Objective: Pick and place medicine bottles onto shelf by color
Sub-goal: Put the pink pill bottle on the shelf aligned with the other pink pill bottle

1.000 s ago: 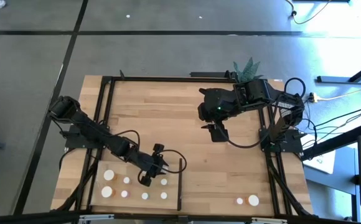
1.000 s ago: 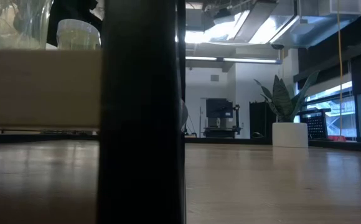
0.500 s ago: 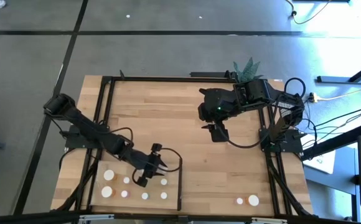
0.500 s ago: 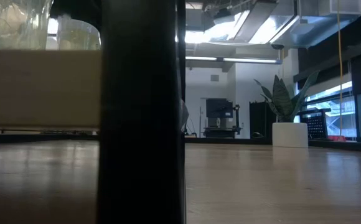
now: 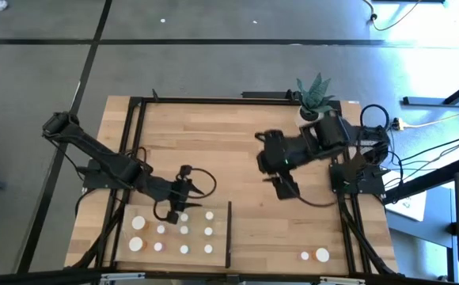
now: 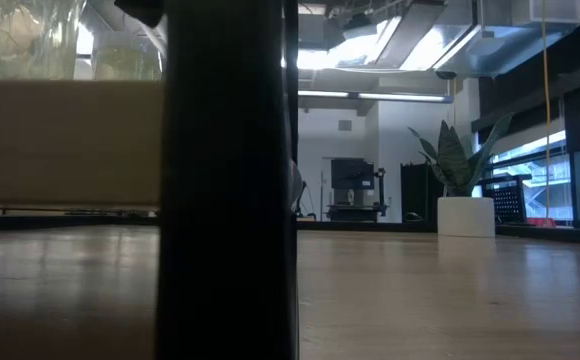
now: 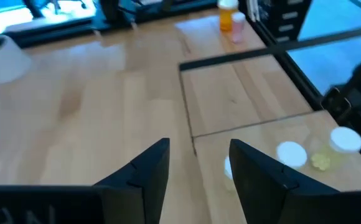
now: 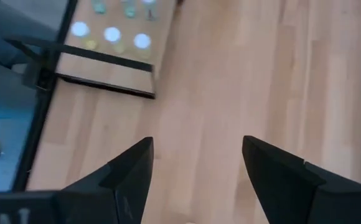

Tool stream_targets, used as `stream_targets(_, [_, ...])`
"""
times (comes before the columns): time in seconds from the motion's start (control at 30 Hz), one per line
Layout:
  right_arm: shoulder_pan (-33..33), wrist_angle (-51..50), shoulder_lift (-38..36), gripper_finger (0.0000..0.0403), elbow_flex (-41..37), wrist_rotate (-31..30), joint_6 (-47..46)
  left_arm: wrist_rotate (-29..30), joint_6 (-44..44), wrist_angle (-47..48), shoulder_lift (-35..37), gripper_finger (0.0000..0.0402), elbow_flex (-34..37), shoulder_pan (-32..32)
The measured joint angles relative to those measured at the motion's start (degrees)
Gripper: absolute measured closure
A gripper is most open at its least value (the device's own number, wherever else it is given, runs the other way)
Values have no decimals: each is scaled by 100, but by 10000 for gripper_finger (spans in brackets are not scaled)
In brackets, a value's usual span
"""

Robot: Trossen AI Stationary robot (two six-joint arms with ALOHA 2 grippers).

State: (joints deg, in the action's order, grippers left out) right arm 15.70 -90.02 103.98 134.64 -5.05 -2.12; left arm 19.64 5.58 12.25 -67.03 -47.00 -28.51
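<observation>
Left gripper (image 7: 196, 163) part-open and empty above shelf (image 7: 243, 93) edge.

**Around the table**

A potted plant (image 5: 315, 93) stands at the table's two o'clock corner; its spiky green leaves spread over a white pot (image 6: 466, 216). The wooden tabletop (image 5: 214, 150) is framed by black rails (image 5: 132, 142). A thick black post (image 6: 228, 180) fills the near part of the level view. Beyond the table at three o'clock, cables (image 5: 431, 154) trail over the grey floor (image 5: 214, 63), and a white power strip (image 5: 397, 123) lies near them. A dark seam (image 5: 214, 42) crosses the floor at twelve o'clock. In the room behind, ceiling lights (image 6: 370, 95) glow, and dark equipment (image 6: 352, 190) stands against the far wall.
</observation>
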Motion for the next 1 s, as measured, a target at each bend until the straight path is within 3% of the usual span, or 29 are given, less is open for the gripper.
stream_targets(0.3, [1034,5,-37,155,-1199,-127,-1279,89,-16,259,462,242,0,0])
stream_targets(0.67, [2441,112,-37,155,-2887,-373,-4022,87,-24,388,487,242,0,0])
stream_targets(1.0, [3477,1371,-39,155,-3840,-79,-5436,87,-18,365,486,243,0,0])
